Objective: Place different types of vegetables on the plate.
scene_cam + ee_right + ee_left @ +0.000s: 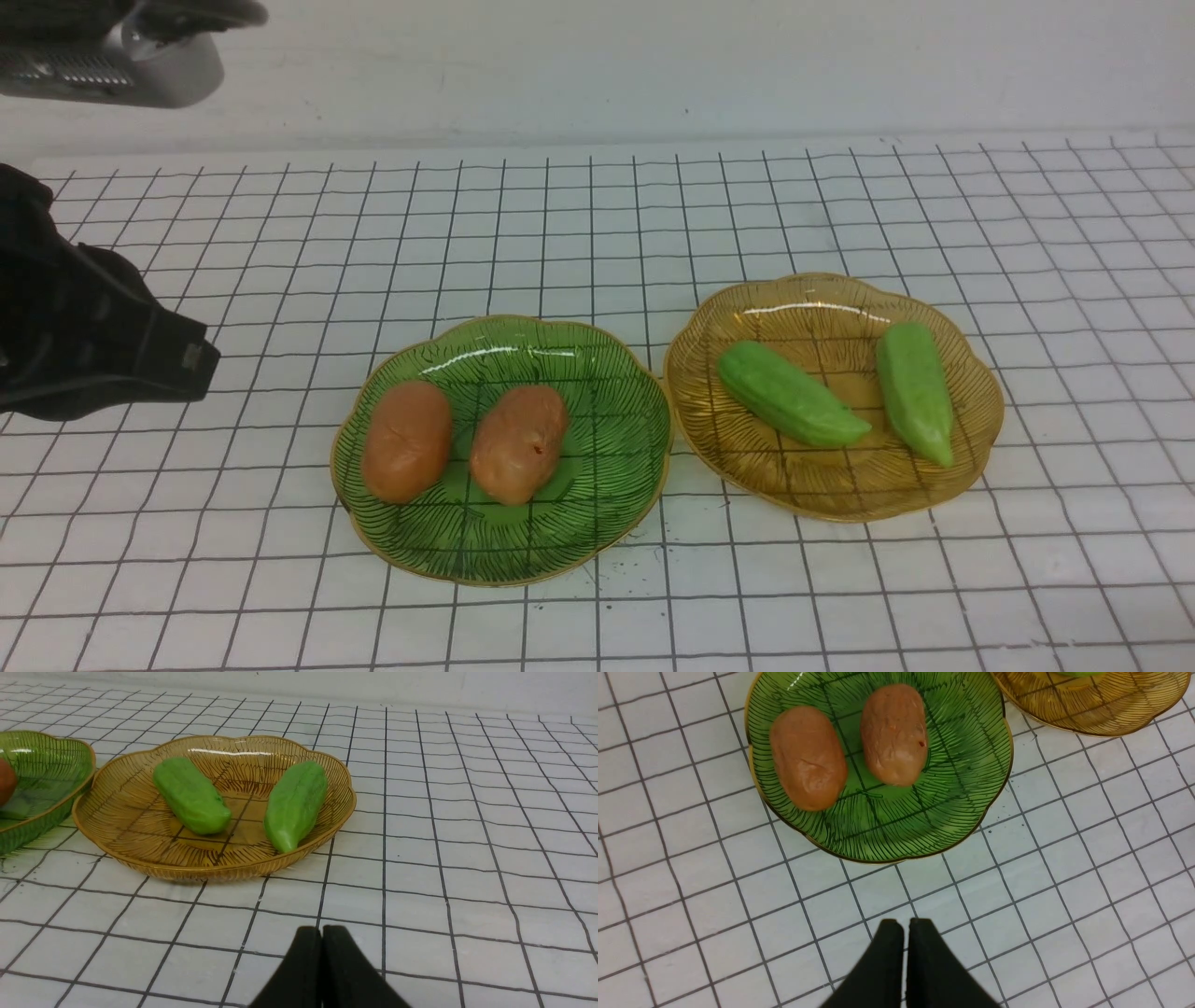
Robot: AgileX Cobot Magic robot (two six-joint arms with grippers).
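Two orange-brown potatoes (407, 441) (519, 444) lie side by side on a green glass plate (616, 373). Two light-green cucumber-like pods (789, 394) (915, 390) lie on an amber glass plate (812, 308) just right of it. My left gripper (905, 924) is shut and empty, above the table a little short of the green plate (962, 765) and its potatoes (808, 758) (894, 735). My right gripper (322, 929) is shut and empty, low over the table short of the amber plate (131, 816) and its pods (191, 795) (295, 805).
The white table cover (597, 215) has a black grid. My left arm (103, 345) shows black at the left edge of the front view. A grey device (112, 56) hangs at the top left. A pale wall stands behind the table.
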